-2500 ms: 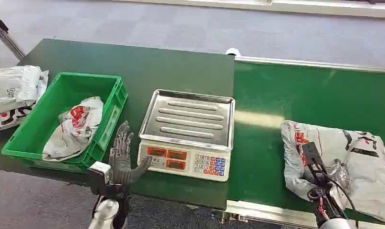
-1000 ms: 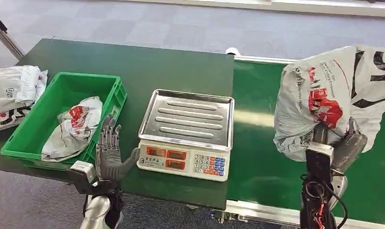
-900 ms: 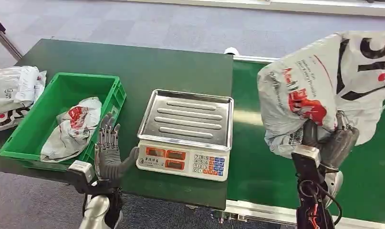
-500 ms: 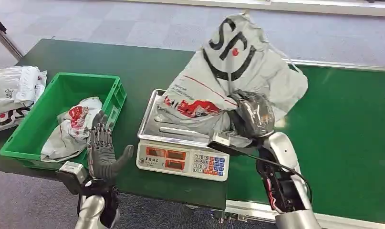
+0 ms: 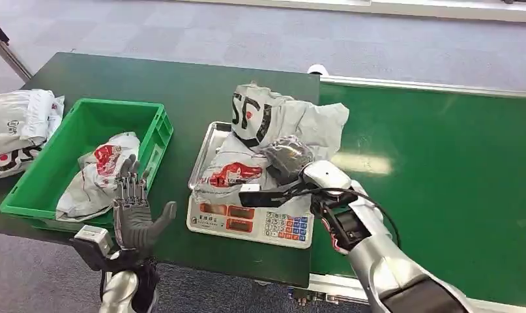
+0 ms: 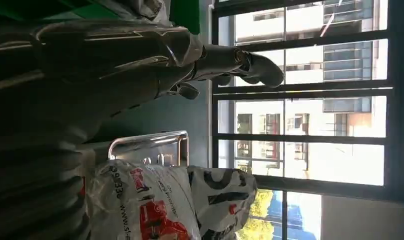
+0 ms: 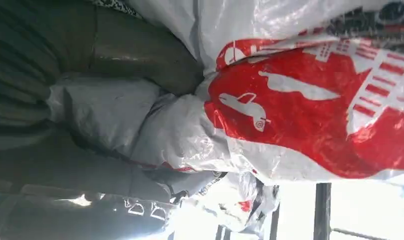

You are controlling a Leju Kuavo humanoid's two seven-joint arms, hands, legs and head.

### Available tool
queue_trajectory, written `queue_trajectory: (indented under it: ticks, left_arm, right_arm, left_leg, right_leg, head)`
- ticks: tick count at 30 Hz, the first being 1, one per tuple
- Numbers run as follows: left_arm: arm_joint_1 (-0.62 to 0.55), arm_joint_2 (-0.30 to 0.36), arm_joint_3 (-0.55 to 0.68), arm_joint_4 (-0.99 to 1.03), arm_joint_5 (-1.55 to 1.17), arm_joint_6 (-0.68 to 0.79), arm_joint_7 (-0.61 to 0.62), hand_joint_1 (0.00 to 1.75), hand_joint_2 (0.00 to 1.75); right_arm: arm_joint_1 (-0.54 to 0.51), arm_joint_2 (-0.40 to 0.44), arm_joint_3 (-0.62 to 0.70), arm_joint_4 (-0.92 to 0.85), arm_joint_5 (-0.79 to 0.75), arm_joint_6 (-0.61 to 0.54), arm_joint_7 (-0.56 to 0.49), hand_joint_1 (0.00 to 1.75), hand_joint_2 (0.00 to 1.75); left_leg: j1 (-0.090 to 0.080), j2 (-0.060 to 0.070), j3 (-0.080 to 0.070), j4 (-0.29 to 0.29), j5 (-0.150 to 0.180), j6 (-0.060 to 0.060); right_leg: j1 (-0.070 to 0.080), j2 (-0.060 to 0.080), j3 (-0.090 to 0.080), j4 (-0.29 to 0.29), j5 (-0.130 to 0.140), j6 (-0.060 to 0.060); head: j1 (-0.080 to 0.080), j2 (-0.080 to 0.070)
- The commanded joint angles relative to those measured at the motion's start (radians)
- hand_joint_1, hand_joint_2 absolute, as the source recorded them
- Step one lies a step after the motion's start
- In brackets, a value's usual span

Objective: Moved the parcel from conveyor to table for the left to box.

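Your left hand [image 5: 137,218] waits open at seven o'clock beside the green crate [image 5: 32,189], free to box, while your right hand [image 5: 287,158] grips the parcel [image 5: 260,140] resting on the scale [image 5: 247,218] at the bench [image 5: 188,91] centre.

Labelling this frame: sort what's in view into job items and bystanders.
Job:
parcel, lying on the scale's tray
right hand, gripping it
left hand, open beside the crate
green crate
conveyor
table

Bystanders:
scale
bagged parcel in crate
bags at table's edge
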Motion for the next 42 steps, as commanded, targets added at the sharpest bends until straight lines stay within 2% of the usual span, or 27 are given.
queue_trajectory:
  ticks: [1, 7, 11, 12, 13, 20, 24, 29, 32, 33, 35, 36, 38, 39, 41, 42]
  left_arm:
    - [-0.006, 0.013, 0.003, 0.031, 0.000, -0.004, 0.002, 0.00, 1.75]
    - [-0.016, 0.015, -0.008, 0.040, -0.002, 0.000, 0.002, 0.00, 1.75]
    - [-0.021, 0.017, -0.011, 0.050, 0.006, -0.008, 0.002, 0.00, 1.75]
    - [-0.023, 0.016, -0.012, 0.055, 0.007, -0.011, 0.002, 0.00, 1.75]
    - [-0.024, 0.017, -0.015, 0.056, 0.004, -0.011, 0.002, 0.00, 1.75]
    - [-0.016, 0.017, -0.018, 0.050, 0.002, -0.002, 0.002, 0.00, 1.75]
    - [-0.005, 0.013, -0.005, 0.035, 0.006, 0.004, 0.002, 0.00, 1.75]
    - [-0.025, 0.011, -0.005, 0.051, -0.004, 0.010, 0.002, 0.00, 1.75]
    - [-0.038, 0.012, -0.004, 0.064, -0.005, 0.013, 0.002, 0.00, 1.75]
    - [-0.036, 0.011, -0.008, 0.062, -0.007, 0.015, 0.002, 0.00, 1.75]
    - [-0.036, 0.011, -0.008, 0.062, -0.007, 0.015, 0.002, 0.00, 1.75]
    - [-0.034, 0.008, -0.010, 0.062, -0.008, 0.019, 0.002, 0.00, 1.75]
    - [-0.034, 0.008, -0.010, 0.062, -0.008, 0.019, 0.002, 0.00, 1.75]
    - [-0.044, 0.007, -0.014, 0.078, -0.012, 0.016, 0.002, 0.00, 1.75]
    - [-0.052, 0.004, -0.016, 0.089, -0.012, 0.013, 0.002, 0.00, 1.75]
    - [-0.067, 0.003, -0.030, 0.106, -0.020, 0.015, 0.002, 0.00, 1.75]
  right_arm:
    - [-0.081, 0.036, 0.072, 0.190, -0.003, 0.016, -0.002, 1.75, 1.75]
    - [-0.056, 0.040, 0.087, 0.194, -0.014, 0.026, -0.037, 1.75, 1.75]
    - [-0.032, 0.033, 0.068, 0.167, -0.053, -0.069, -0.065, 1.75, 1.75]
    - [-0.030, 0.028, 0.053, 0.162, -0.070, -0.098, -0.056, 0.35, 1.75]
    - [-0.032, 0.025, 0.053, 0.163, -0.075, -0.113, -0.052, 0.00, 1.75]
    - [-0.017, 0.000, -0.048, 0.118, -0.211, -0.255, -0.099, 0.00, 1.75]
    - [0.034, 0.034, -0.028, 0.078, -0.197, -0.385, -0.034, 0.00, 1.75]
    - [0.115, 0.063, -0.055, 0.010, -0.255, -0.445, -0.035, 0.00, 1.75]
    - [0.156, 0.072, -0.087, -0.040, -0.311, -0.462, -0.069, 0.00, 1.75]
    - [0.192, 0.067, -0.121, -0.087, -0.376, -0.473, -0.118, 0.00, 1.75]
    - [0.192, 0.067, -0.121, -0.087, -0.376, -0.473, -0.118, 0.00, 1.75]
    - [0.235, 0.062, -0.169, -0.129, -0.466, -0.473, -0.189, 0.00, 1.75]
    - [0.235, 0.062, -0.169, -0.129, -0.466, -0.473, -0.189, 0.00, 1.75]
    - [0.292, 0.063, -0.218, -0.175, -0.567, -0.465, -0.266, 0.00, 1.75]
    - [0.335, 0.063, -0.248, -0.207, -0.628, -0.465, -0.317, 0.00, 1.75]
    - [0.427, 0.040, -0.226, -0.349, -0.744, -0.459, -0.318, 0.00, 1.75]
  left_leg:
    - [0.000, 0.002, 0.002, -0.001, 0.000, 0.001]
    - [0.000, 0.001, 0.002, -0.002, 0.000, 0.000]
    - [0.000, 0.000, 0.002, -0.001, 0.000, 0.000]
    - [0.000, 0.001, 0.003, -0.002, 0.000, 0.000]
    - [0.000, 0.000, 0.003, -0.002, 0.000, 0.000]
    - [0.000, -0.001, 0.001, -0.001, 0.000, 0.000]
    - [0.000, 0.001, 0.002, -0.001, 0.000, 0.000]
    - [0.000, 0.001, 0.003, -0.002, 0.000, 0.000]
    - [0.000, 0.000, 0.003, -0.002, 0.000, 0.000]
    - [0.000, 0.000, 0.002, -0.001, 0.000, 0.000]
    - [0.000, 0.000, 0.004, -0.003, 0.000, 0.001]
    - [0.000, 0.000, 0.002, -0.001, 0.000, 0.000]
    - [0.000, -0.001, 0.002, -0.002, 0.001, 0.001]
    - [0.000, -0.001, 0.002, -0.001, 0.000, 0.000]
    - [0.000, -0.002, 0.003, -0.002, 0.001, 0.000]
    - [0.000, -0.003, 0.002, -0.002, 0.000, 0.000]
  right_leg:
    - [0.000, 0.000, 0.002, -0.001, 0.000, 0.000]
    - [0.000, 0.000, 0.002, -0.001, 0.000, -0.001]
    - [0.000, -0.001, 0.002, -0.001, 0.000, 0.000]
    - [0.000, -0.001, 0.003, -0.002, 0.000, -0.001]
    - [0.000, -0.001, 0.003, -0.002, 0.000, 0.000]
    - [0.000, -0.002, 0.001, -0.001, 0.000, 0.000]
    - [0.000, 0.000, 0.002, -0.001, 0.000, 0.000]
    - [0.001, 0.000, 0.002, -0.002, 0.000, -0.001]
    - [0.001, -0.001, 0.002, -0.002, 0.000, -0.001]
    - [0.000, -0.001, 0.002, -0.002, 0.000, 0.000]
    - [0.001, -0.002, 0.003, -0.003, 0.000, -0.001]
    - [0.000, -0.002, 0.002, -0.001, 0.000, 0.000]
    - [0.000, -0.003, 0.003, -0.002, 0.000, 0.000]
    - [0.000, -0.002, 0.002, -0.002, 0.000, 0.000]
    - [0.000, -0.004, 0.003, -0.003, 0.000, 0.000]
    - [0.000, -0.004, 0.003, -0.002, -0.001, 0.000]
  head:
    - [0.000, 0.000]
    - [0.000, 0.000]
    - [0.000, 0.000]
    - [0.000, 0.000]
    - [0.000, 0.000]
    - [0.000, 0.000]
    - [0.000, 0.000]
    - [0.000, 0.000]
    - [0.000, 0.000]
    - [0.000, 0.000]
    - [0.000, 0.000]
    - [0.000, 0.000]
    - [0.000, 0.000]
    - [0.000, 0.000]
    - [0.000, 0.000]
    - [0.000, 0.000]
